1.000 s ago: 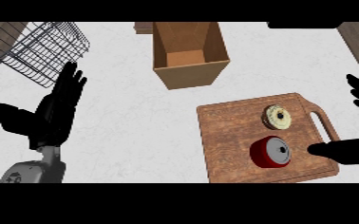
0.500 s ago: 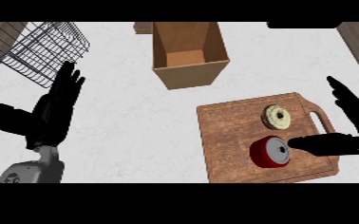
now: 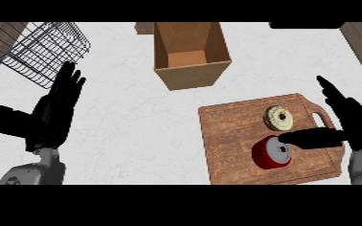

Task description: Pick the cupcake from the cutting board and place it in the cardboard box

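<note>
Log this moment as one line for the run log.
cupcake: on cutting board | right robot hand: open, thumb over red can | cardboard box: holds nothing visible | left robot hand: resting open

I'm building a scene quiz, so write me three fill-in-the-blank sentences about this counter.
1. The cream cupcake sits on the wooden ____.
2. The cardboard box lies beyond the board and holds ____.
3. The wire basket is at the view's upper ____, above the open left hand.
4. The right hand reaches the red can with its ____.

Missing words: board; nothing; left; thumb
</note>
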Tool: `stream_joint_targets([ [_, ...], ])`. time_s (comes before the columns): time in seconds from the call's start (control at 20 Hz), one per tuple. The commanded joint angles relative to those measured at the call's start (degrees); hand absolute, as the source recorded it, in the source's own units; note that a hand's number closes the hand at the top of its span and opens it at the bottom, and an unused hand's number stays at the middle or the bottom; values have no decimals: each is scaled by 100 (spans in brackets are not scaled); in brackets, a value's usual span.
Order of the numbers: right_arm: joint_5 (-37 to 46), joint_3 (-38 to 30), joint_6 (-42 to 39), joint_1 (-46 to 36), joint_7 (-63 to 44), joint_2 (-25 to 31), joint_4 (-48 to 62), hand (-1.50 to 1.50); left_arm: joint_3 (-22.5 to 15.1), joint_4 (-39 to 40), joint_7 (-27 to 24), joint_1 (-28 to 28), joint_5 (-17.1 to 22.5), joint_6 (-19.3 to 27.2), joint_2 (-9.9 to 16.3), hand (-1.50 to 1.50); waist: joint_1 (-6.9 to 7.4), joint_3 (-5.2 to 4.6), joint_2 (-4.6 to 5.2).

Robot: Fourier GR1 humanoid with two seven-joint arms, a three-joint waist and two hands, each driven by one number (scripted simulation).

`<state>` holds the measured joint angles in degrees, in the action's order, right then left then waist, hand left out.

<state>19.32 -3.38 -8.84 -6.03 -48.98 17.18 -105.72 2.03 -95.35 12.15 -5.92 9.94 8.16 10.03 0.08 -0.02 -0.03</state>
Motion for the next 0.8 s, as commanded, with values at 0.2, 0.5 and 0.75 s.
stream_joint_targets([
  [0.2, 251, -218, -154, 222, 561, 25, 494, -150, 105, 94, -117, 58, -58, -179, -93, 0, -9, 2, 3],
  [0.5, 988, 248, 426, 34, 566, -594, 943, -150, 95, 129, 164, -291, -200, -108, -150, 0, -3, 2, 4],
  [0.75, 696, -36, -23, -205, 595, -482, 991, -150, 224, -179, 33, 106, -182, -270, -203, 0, -1, 1, 1],
])
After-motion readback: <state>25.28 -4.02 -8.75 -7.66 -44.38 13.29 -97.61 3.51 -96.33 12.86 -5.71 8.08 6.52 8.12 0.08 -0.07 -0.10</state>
